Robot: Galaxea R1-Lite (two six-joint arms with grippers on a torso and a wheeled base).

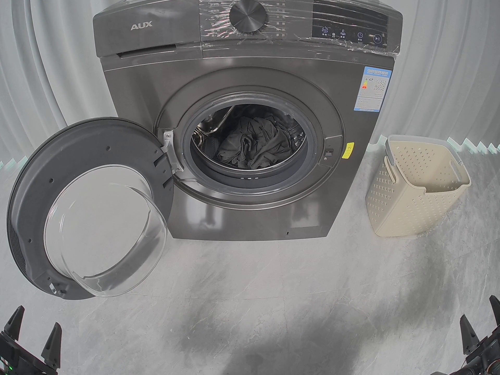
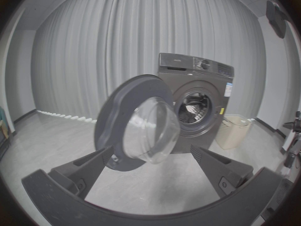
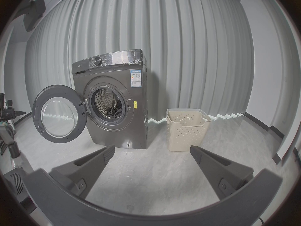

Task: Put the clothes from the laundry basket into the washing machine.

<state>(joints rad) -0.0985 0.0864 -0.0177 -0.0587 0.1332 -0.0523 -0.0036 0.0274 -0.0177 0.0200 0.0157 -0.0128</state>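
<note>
The grey washing machine (image 1: 250,115) stands ahead with its round door (image 1: 88,209) swung wide open to the left. Dark clothes (image 1: 255,141) lie bunched inside the drum. The cream laundry basket (image 1: 416,183) stands on the floor to the right of the machine, and its inside looks bare. My left gripper (image 1: 32,329) hangs low at the near left, open with nothing in it. My right gripper (image 1: 482,319) hangs low at the near right, also open and holding nothing. Both are well back from the machine (image 2: 196,101) (image 3: 109,101) and the basket (image 2: 233,131) (image 3: 186,129).
Grey marbled floor (image 1: 271,298) stretches between me and the machine. A pleated white curtain (image 1: 458,53) hangs behind it. The open door (image 2: 138,123) juts out into the left side of the floor. My other arm shows at one side of each wrist view.
</note>
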